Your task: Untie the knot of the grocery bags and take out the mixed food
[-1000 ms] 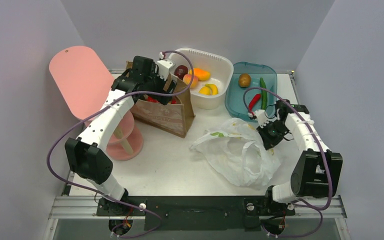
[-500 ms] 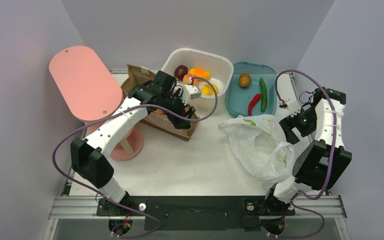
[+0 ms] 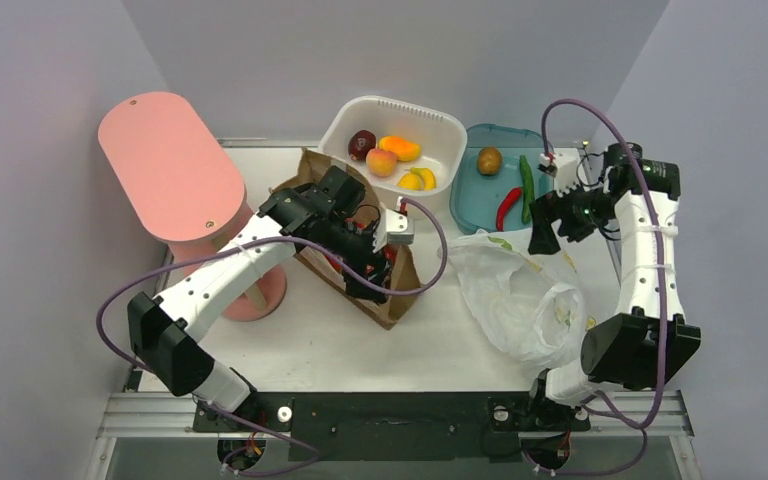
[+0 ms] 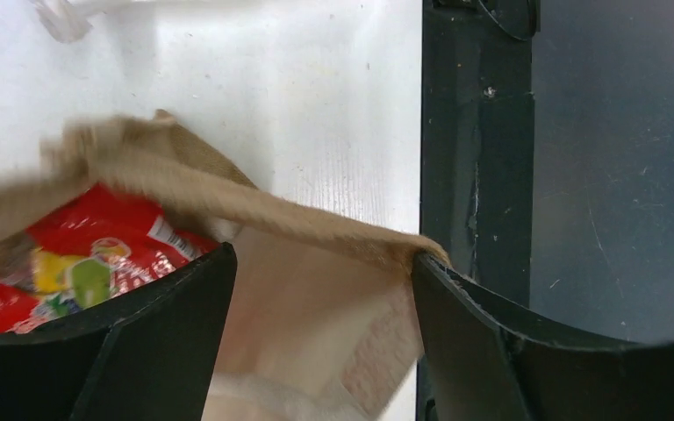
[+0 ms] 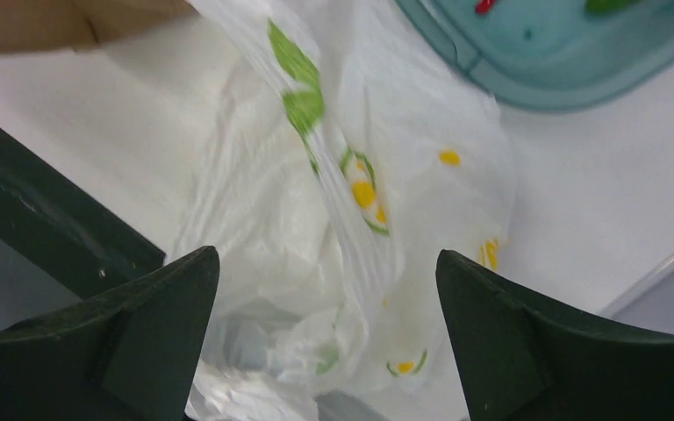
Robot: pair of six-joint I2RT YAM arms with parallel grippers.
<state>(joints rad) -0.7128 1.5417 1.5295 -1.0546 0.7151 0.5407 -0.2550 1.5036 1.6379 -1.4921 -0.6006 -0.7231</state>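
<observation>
In the top view the left gripper (image 3: 375, 272) is buried in the mouth of the brown paper bag (image 3: 405, 290), so its fingertips are hidden; the arm covers whatever lies deeper in that bag. From the left wrist the bag's rim is smeared with blur; the red packet (image 4: 79, 263) under the rim shows only in part, its print unreadable. Both fingers run off the bottom edge. Beside the paper bag, the grocery bag (image 5: 351, 202) is blurred in the right wrist view; its contents cannot be made out, nor any knot. The teal tray (image 5: 562, 61) beyond it is cut by the top edge; the red pepper (image 3: 507, 208) and cucumber (image 3: 527, 188) show there only as slivers.
</observation>
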